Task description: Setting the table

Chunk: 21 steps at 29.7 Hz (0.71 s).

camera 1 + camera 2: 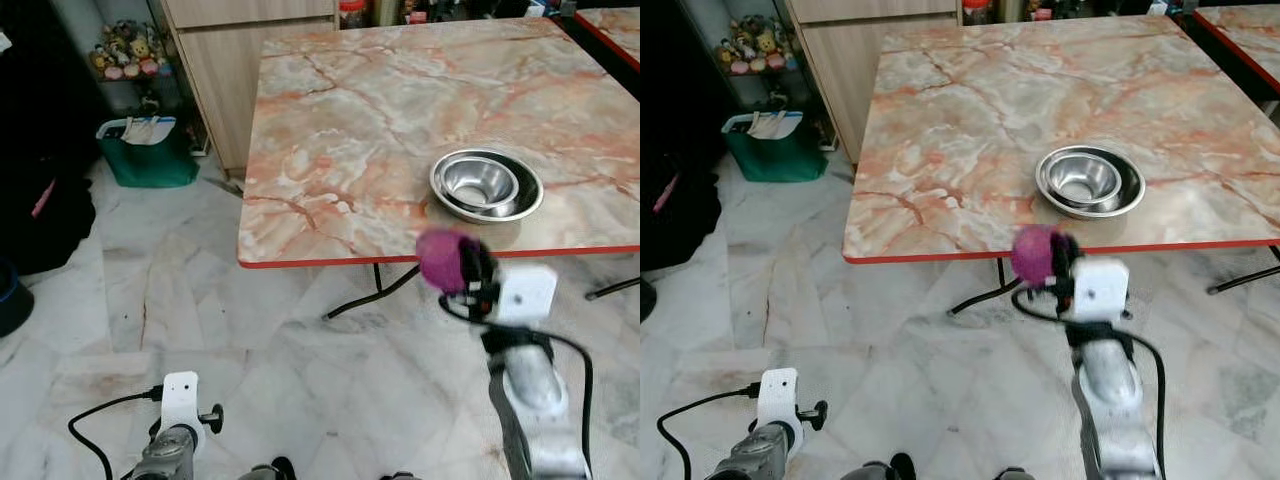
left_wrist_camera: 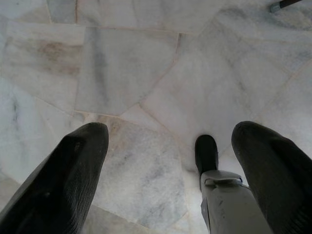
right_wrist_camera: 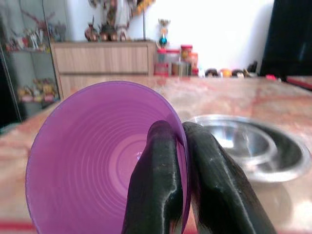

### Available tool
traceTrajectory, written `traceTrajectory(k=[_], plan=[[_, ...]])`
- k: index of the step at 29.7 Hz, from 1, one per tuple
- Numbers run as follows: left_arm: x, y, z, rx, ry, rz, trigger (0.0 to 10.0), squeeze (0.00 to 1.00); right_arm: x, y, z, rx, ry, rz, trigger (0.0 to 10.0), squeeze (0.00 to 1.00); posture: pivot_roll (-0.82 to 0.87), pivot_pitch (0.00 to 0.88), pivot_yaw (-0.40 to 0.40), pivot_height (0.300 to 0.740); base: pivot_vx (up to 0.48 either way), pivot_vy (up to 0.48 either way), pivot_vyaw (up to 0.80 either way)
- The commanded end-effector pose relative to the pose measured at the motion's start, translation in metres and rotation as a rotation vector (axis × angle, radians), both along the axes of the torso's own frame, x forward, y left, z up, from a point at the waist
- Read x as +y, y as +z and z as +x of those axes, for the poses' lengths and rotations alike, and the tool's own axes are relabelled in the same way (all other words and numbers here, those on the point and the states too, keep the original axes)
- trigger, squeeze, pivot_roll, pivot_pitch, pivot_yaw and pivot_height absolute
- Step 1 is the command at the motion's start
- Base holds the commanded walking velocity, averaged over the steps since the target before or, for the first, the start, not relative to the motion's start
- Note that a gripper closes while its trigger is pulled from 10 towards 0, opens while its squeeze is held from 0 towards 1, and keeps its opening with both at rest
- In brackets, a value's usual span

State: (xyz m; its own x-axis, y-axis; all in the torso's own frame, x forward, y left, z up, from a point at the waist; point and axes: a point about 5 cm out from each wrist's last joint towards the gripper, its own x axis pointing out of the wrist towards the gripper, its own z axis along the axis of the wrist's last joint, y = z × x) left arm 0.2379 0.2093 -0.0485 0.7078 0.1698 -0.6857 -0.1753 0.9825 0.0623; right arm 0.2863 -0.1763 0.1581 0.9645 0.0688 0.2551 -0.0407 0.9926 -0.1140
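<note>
The marble-patterned table (image 1: 400, 120) has a red rim and a glossy, veined orange-pink top. A round steel bowl (image 1: 486, 184), with a smaller one nested inside, sits near the table's front edge. The raised right gripper (image 3: 181, 161) pinches the rim of a translucent purple cup (image 3: 92, 161), held off the table just before that front edge. The left gripper (image 2: 165, 165) hangs low over the marble floor (image 2: 146, 63), fingers spread.

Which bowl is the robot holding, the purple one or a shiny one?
The purple bowl. The right gripper pinches its rim, short of the table. The shiny steel bowls sit nested on the table, untouched.
</note>
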Motion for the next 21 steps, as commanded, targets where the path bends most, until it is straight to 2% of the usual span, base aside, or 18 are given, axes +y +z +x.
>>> traceTrajectory(k=[1,4,9,13,21], plan=[[0.005,-0.003,-0.005,0.016,0.014,0.012,10.0,0.00,0.001,0.003,0.003,0.010,-0.005,0.031,10.0,0.00,-0.12,0.161,0.080,0.740,0.000,0.000,0.00],[0.005,-0.003,-0.005,0.019,0.012,0.015,10.0,0.00,-0.001,0.003,0.022,0.067,-0.076,0.016,10.0,0.00,-0.12,0.164,0.082,0.740,0.301,0.000,0.00],[0.005,-0.003,-0.005,0.019,0.013,0.015,10.0,0.00,0.000,0.008,0.031,0.077,-0.088,0.061,10.0,0.00,-0.12,0.164,0.082,0.740,0.356,0.000,0.00],[0.006,-0.002,-0.004,0.017,0.011,0.017,10.0,0.00,0.004,0.021,0.045,0.068,-0.106,-0.013,10.0,0.00,-0.11,0.152,0.080,0.740,0.385,0.000,0.00],[0.006,-0.001,-0.003,0.013,0.010,0.017,10.0,0.00,0.013,0.027,0.052,0.052,-0.078,-0.005,10.0,0.00,-0.10,0.144,0.076,0.740,0.386,0.000,0.00]])
